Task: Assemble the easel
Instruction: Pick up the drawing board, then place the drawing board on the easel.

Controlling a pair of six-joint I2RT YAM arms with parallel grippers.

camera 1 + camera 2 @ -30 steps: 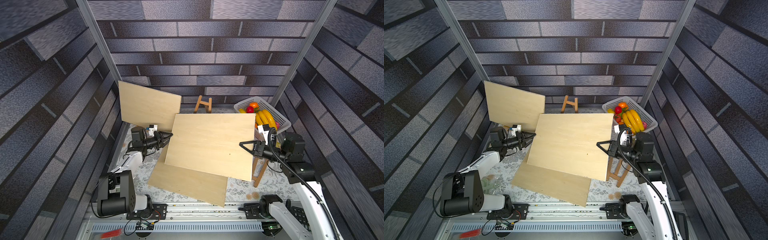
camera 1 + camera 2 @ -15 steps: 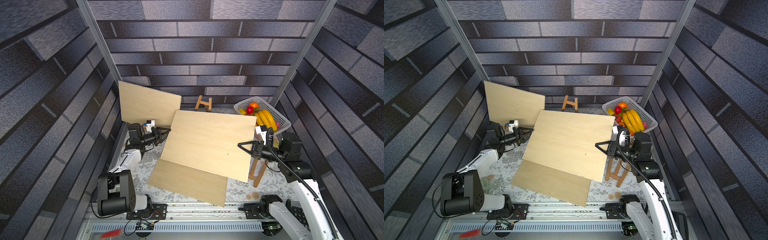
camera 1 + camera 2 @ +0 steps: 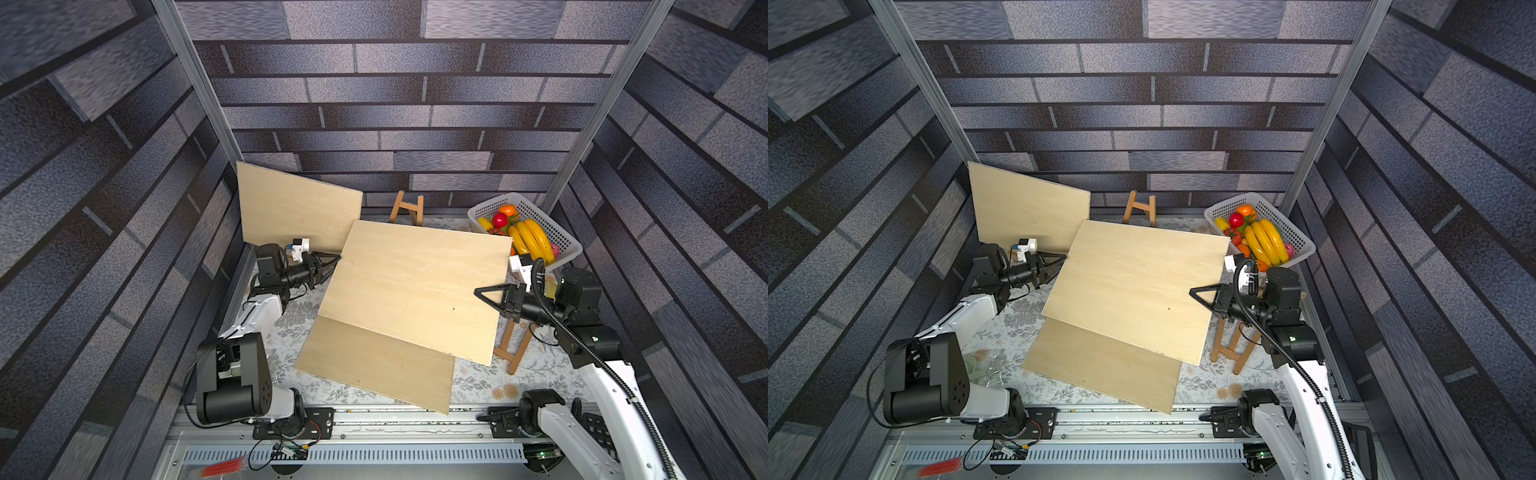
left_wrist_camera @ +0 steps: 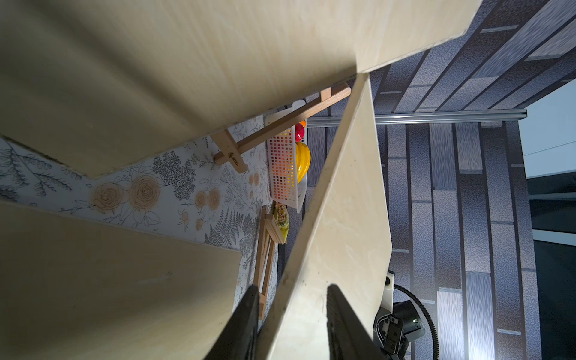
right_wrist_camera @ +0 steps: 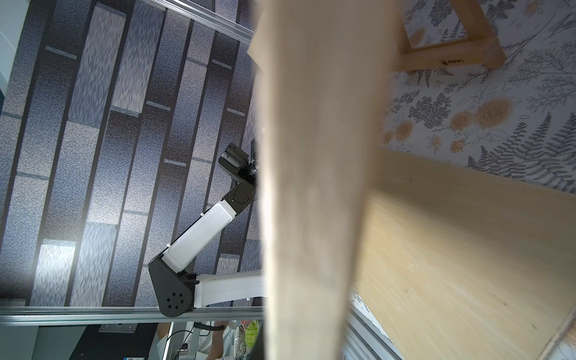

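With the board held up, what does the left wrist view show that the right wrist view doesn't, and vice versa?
Only the left wrist view: the left gripper, its fingers either side of the lifted board, the fruit basket and part of the right arm. Only the right wrist view: the left arm beyond the board. Both: the lifted board seen edge-on, the flat board below it, a wooden easel frame and the floral table cover.
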